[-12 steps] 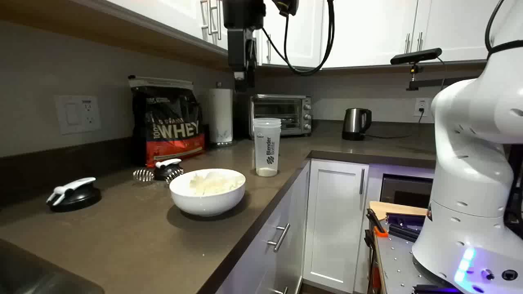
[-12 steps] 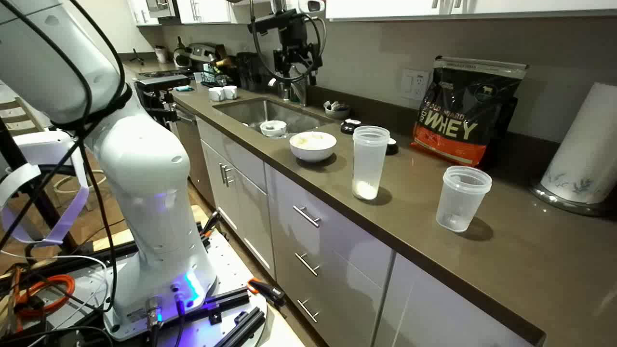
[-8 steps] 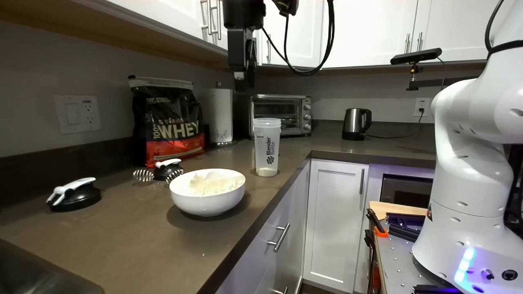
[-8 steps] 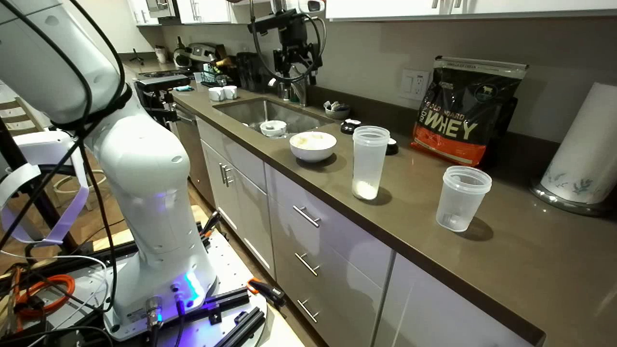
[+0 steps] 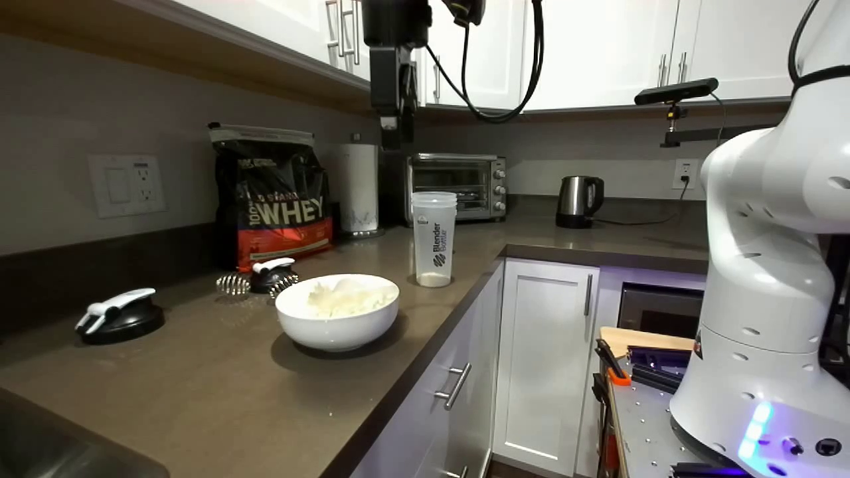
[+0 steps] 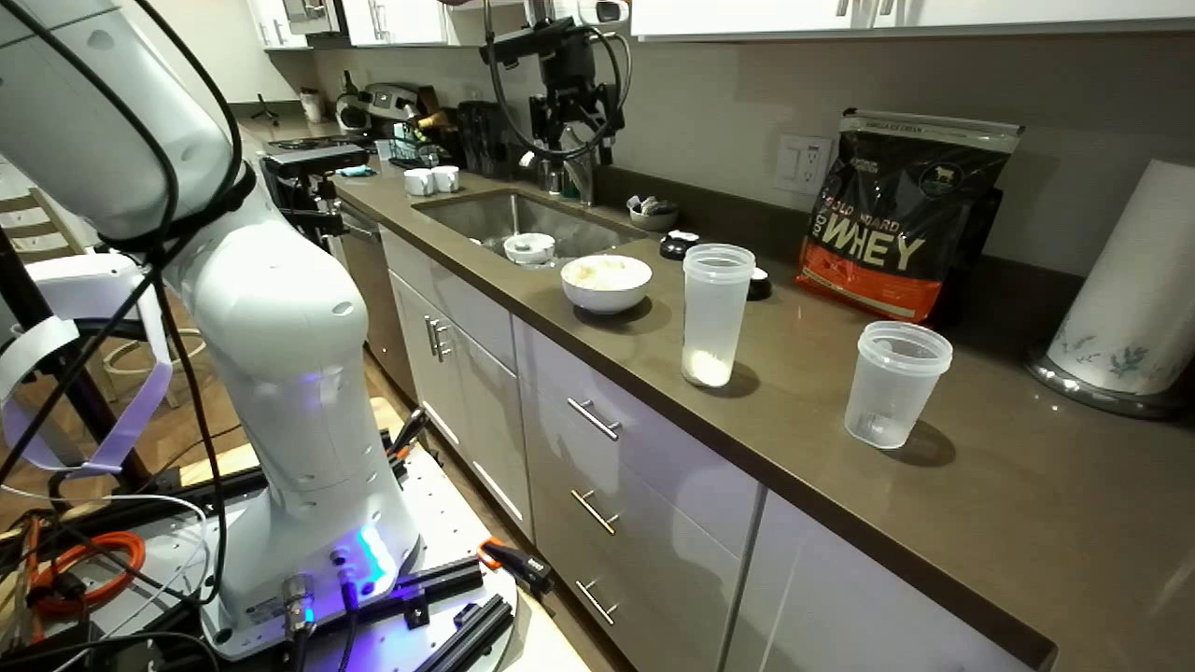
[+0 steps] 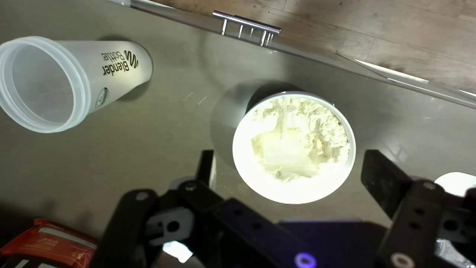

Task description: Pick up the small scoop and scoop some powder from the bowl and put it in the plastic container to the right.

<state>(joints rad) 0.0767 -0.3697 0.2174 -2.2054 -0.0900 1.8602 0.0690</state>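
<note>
As claw (image 7: 289, 162) gapes wide, empty, bowl (image 5: 339, 332) below

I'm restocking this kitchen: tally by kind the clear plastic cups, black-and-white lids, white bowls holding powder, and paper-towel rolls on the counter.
Clear plastic cups: 2
Black-and-white lids: 2
White bowls holding powder: 1
Paper-towel rolls: 1
Total: 6

"WHEY" blazed across the black-and-red bag (image 5: 273, 199) in both exterior views, "100%" turned sideways just beside it, and "Blender Bottle" ran dark along the plastic container (image 5: 434, 239)!
</note>
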